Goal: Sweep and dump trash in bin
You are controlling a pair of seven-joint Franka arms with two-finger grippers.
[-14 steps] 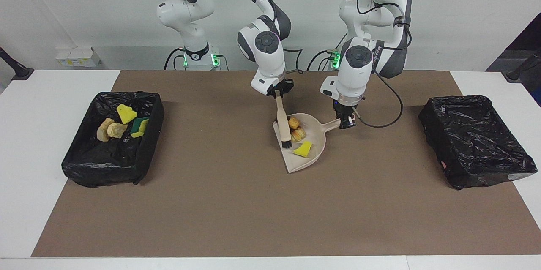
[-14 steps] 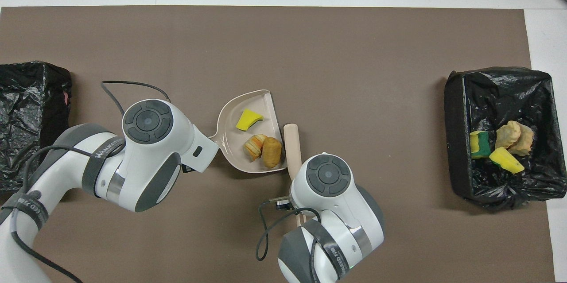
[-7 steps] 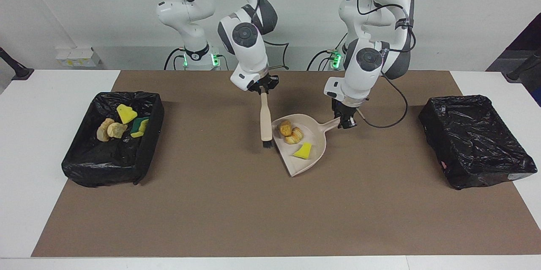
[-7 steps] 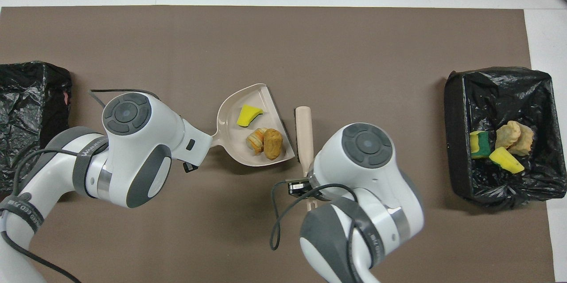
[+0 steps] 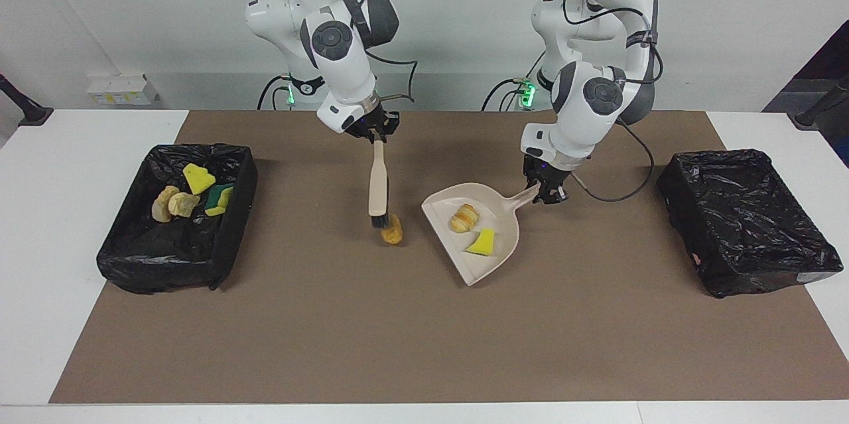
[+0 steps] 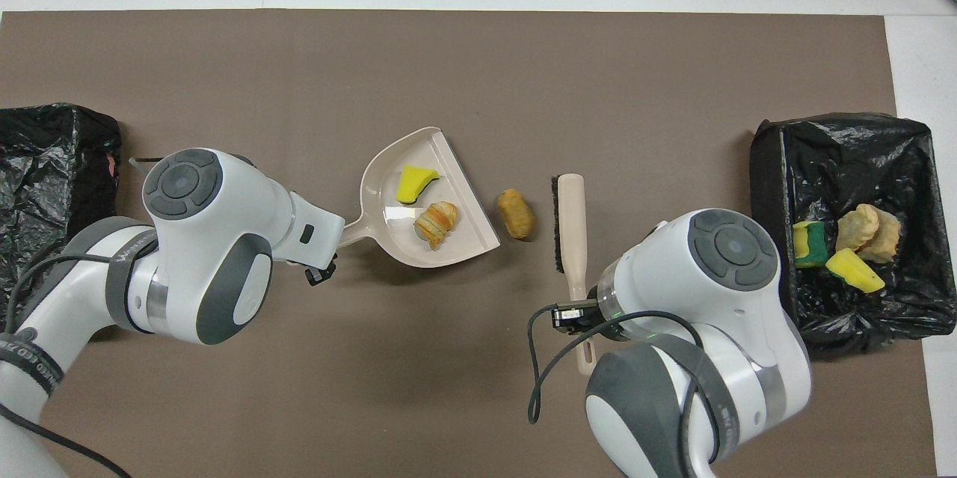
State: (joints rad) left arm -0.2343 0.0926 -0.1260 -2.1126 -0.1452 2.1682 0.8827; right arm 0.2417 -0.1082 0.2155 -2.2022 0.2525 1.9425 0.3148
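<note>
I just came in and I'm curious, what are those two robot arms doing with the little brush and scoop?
They are sweeping up trash. The right claw holds a brush by its handle, and one tan lump lies on the mat by its bristles. The left claw holds the dustpan, with a striped lump and a yellow sponge piece in it. Four scraps already sit in the bin at the right arm's end.
</note>
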